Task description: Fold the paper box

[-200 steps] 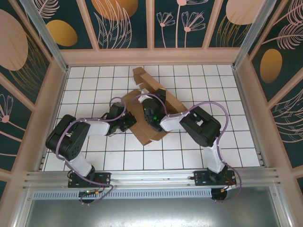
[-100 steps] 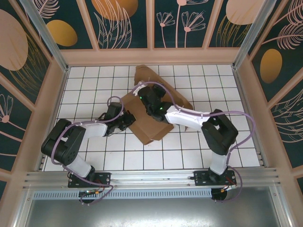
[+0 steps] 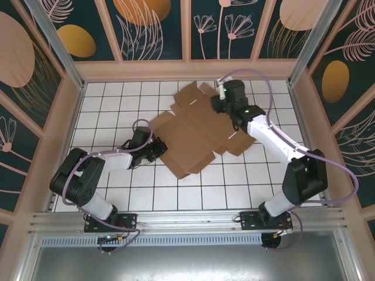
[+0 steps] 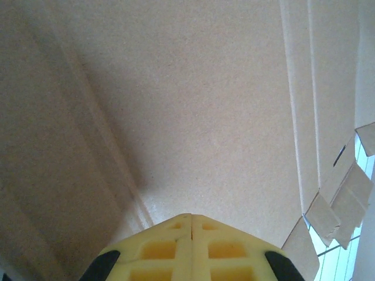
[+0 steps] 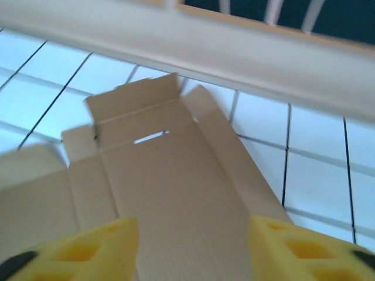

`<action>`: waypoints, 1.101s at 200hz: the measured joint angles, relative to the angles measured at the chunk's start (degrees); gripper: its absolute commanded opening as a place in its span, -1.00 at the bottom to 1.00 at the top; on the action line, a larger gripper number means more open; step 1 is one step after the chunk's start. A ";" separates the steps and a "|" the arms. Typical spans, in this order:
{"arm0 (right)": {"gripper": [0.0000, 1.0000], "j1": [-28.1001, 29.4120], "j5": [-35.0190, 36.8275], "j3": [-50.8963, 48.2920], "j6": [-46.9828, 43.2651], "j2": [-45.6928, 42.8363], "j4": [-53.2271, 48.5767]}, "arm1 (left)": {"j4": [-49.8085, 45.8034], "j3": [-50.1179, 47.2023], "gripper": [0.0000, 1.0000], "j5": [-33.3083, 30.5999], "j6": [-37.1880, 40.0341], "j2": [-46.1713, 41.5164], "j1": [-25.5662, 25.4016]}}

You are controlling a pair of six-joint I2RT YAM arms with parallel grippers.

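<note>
Plain unprinted brown on the flat die-cut cardboard paper box [image 3: 193, 137]. White squares ruled by thin dark lines across the tiled table [image 3: 117, 99]. Dark teal with orange ovals and pale pink leaf outlines on the framed wall panels [image 3: 152, 23]. Yellow on the left gripper [image 4: 191, 219] and right gripper [image 5: 192, 228].

The paper box [image 3: 196, 137] was plain brown cardboard, uncoated and matt, with a fine grainy surface and pressed crease lines. The fingers [image 4: 164, 252] of the left gripper [image 4: 191, 218] and of the right gripper [image 5: 192, 228] were yellow plastic, matt, moulded with recessed pockets. The tabletop [image 3: 117, 93] was a smooth white surface with dark grid lines and a slight sheen. The arm housings [image 3: 266, 132] were smooth black and white plastic. The near rail [image 3: 187, 221] was bare ribbed aluminium.
</note>
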 measured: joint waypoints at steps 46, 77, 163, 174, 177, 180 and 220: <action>-0.29 -2.21 -3.17 0.50 11.87 12.04 -7.30 | -1.81 -0.02 -0.95 1.22 0.90 -0.46 -1.60; -0.22 -2.23 -3.96 6.67 14.25 26.43 -12.92 | -3.02 0.11 -0.93 2.75 1.73 0.13 -6.51; -0.07 1.03 -6.05 24.65 10.62 39.80 -17.62 | -8.20 9.09 -0.70 13.00 9.55 10.01 -11.96; -0.07 1.62 -6.60 25.97 9.86 40.59 -17.75 | -9.46 11.54 -0.67 13.77 10.67 11.54 -13.46; -0.07 1.75 -6.86 26.18 9.57 40.74 -17.75 | -9.92 12.26 -0.65 14.05 10.88 11.93 -13.86; -0.07 1.92 -7.19 26.36 9.40 40.89 -17.75 | -10.32 13.03 -0.64 14.34 11.28 12.39 -14.34; -0.10 4.98 -11.10 25.00 6.75 40.65 -15.34 | -13.64 23.71 -0.49 17.62 14.58 17.90 -19.67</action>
